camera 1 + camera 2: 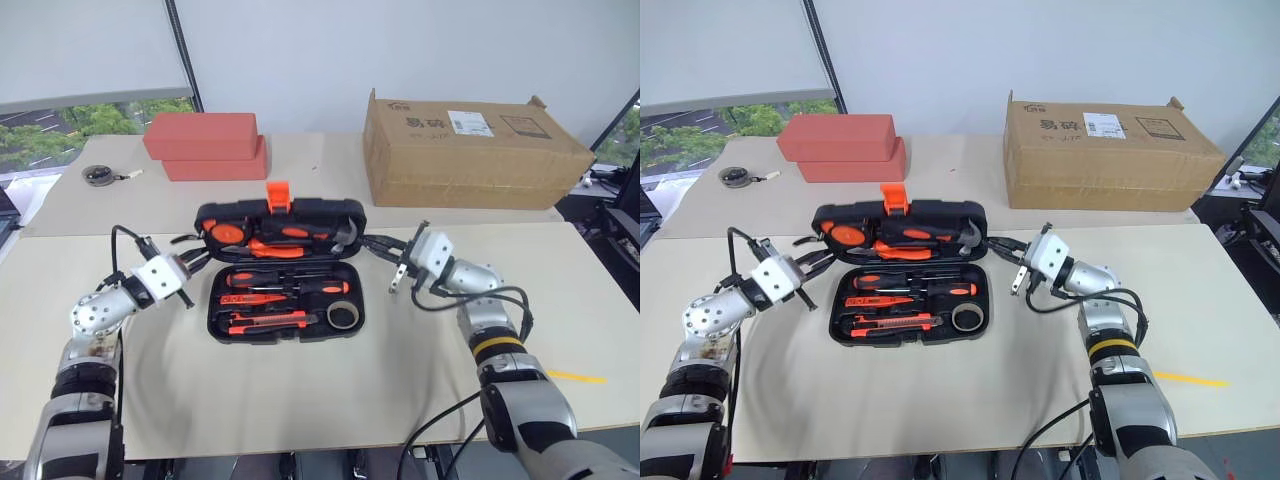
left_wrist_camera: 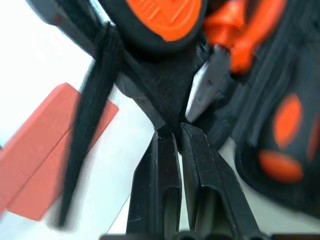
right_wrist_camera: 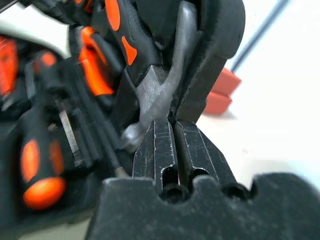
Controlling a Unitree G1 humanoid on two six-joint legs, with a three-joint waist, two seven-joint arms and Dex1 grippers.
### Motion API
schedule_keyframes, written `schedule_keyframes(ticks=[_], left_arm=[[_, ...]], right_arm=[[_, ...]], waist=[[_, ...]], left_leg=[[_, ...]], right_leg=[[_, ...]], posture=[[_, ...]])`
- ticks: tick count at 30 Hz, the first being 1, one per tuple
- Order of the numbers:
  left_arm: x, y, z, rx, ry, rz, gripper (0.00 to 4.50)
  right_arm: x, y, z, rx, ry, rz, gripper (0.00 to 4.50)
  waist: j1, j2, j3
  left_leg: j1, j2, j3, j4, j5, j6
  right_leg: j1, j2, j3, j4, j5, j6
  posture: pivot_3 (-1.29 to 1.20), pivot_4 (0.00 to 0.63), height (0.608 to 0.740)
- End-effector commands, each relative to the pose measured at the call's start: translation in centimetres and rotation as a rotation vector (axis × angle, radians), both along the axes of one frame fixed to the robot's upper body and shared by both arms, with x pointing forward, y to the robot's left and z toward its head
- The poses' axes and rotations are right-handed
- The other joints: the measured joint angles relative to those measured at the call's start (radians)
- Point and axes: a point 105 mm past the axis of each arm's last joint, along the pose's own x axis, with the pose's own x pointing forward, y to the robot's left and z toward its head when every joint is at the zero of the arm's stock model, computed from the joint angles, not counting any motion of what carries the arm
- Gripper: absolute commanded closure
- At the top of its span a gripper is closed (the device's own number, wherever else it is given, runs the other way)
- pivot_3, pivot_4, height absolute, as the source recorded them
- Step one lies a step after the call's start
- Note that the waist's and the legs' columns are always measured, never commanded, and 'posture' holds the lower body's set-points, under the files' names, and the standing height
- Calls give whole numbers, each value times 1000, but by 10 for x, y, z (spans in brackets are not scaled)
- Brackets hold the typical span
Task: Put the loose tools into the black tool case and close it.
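Both of my arms reach in from the near edge of the worktop (image 1: 300,400), one on each side of the black tool case (image 1: 285,285), which sits open in the middle. My left claw (image 1: 197,262) has its two fingers pinched on the thin edge at the left end of the raised lid half; from the left wrist view those fingertips (image 2: 170,137) meet the lid's black edge. My right claw (image 1: 385,243) is likewise pinched narrow on the lid's edge, its tips at the lid's right end, just beside the hammer head (image 3: 160,90) seated there.

I see the lid half tilted up, orange latch (image 1: 278,195) on top, carrying the pliers (image 1: 290,247) and hammer. The tray half lies flat nearer me and holds two black-and-orange screwdrivers (image 1: 285,281), a slim orange tester screwdriver (image 1: 250,299), an orange-black utility knife (image 1: 268,321) and a small grey tape roll (image 1: 343,315), each in a recess.

Behind the case stand two stacked red boxes (image 1: 205,145), a cardboard box (image 1: 470,150) and, far left, a small round tape measure (image 1: 97,175).
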Motion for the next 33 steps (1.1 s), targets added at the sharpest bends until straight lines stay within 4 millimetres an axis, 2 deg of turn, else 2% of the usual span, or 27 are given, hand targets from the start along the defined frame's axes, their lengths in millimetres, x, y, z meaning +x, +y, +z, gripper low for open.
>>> schedule_keyframes(ticks=[1,3,4,5,6,7,9,10,11,14,19,21,24,27,31,33], left_arm=[[-9,-6,-15,131,8,-75,4500],[-21,-5,-23,216,35,-148,3772],[-28,-6,-26,244,41,-189,3599],[-32,-4,-26,255,32,-201,3153],[-35,-2,-26,258,23,-204,2909],[-37,3,-24,247,20,-194,2520],[-42,12,-20,209,35,-174,1879],[-41,16,-13,160,33,-147,1440],[-36,20,-6,102,33,-112,1184],[-11,34,17,-121,85,10,92],[8,26,31,-273,148,18,40],[21,13,45,-358,151,-2,40],[35,-8,65,-445,147,-49,40],[43,-34,81,-499,160,-123,40],[47,-67,97,-518,167,-225,40],[47,-78,98,-516,180,-256,40]], right_arm=[[-15,17,4,-90,-104,114,3941],[-24,14,-9,-165,-70,156,3539],[-28,13,-14,-188,-55,173,3251],[-35,7,-26,-238,21,201,2831],[-41,4,-34,-270,78,222,2586],[-51,-4,-44,-337,147,259,2198],[-69,-15,-54,-405,288,306,1537],[-77,-19,-53,-413,354,323,1114],[-82,-19,-51,-407,406,330,872],[-101,-14,-45,-387,571,361,851],[-121,2,-44,-396,700,399,851],[-118,16,-41,-336,718,384,851],[-101,31,-39,-247,724,313,851],[-68,39,-34,-137,664,162,851],[-23,34,-20,-40,536,-51,851],[-8,31,-14,-2,489,-128,851]], waist=[[0,0,0],[-1,0,0],[-1,0,0],[1,0,0],[3,0,0],[5,0,0],[10,2,0],[13,2,-1],[15,2,-1],[32,1,0],[50,0,0],[55,0,0],[58,-2,0],[56,-2,-1],[44,-3,0],[41,-3,0]], left_leg=[[1,0,1,0,0,0],[4,1,1,0,-1,0],[6,1,1,0,-1,0],[8,2,1,-1,-4,-1],[10,2,0,-1,-10,0],[12,2,0,-1,-12,2],[11,2,-1,0,-12,3],[12,1,-1,1,-13,4],[12,1,-2,2,-13,5],[9,1,-3,4,-14,7],[6,1,-7,7,-13,7],[6,1,-7,7,-14,7],[2,1,-7,7,-14,8],[-2,-1,-7,8,-8,15],[-2,-1,-6,8,-5,11],[-1,-1,-6,8,-5,10]], right_leg=[[0,0,0,0,0,0],[3,0,0,1,-2,3],[5,0,0,0,-3,5],[7,-1,0,1,-5,5],[8,-2,-1,0,-6,5],[9,-8,-1,1,-6,4],[9,-12,-2,2,-6,4],[10,-14,-2,2,-6,4],[11,-15,-2,2,-6,4],[9,-16,-4,1,-6,4],[10,-16,-10,0,-5,7],[10,-15,-11,-2,-5,7],[10,-12,-12,-5,-4,8],[10,-8,-13,-7,-3,8],[10,-7,-12,-8,-2,11],[10,-6,-11,-8,-1,11]], posture=[[0,150,712],[0,150,712],[0,150,712],[0,150,712],[0,150,712],[0,150,712],[0,150,712],[0,150,712],[0,150,712],[0,150,712],[0,150,712],[0,150,712],[0,150,712],[0,150,712],[0,150,712],[0,150,712]])
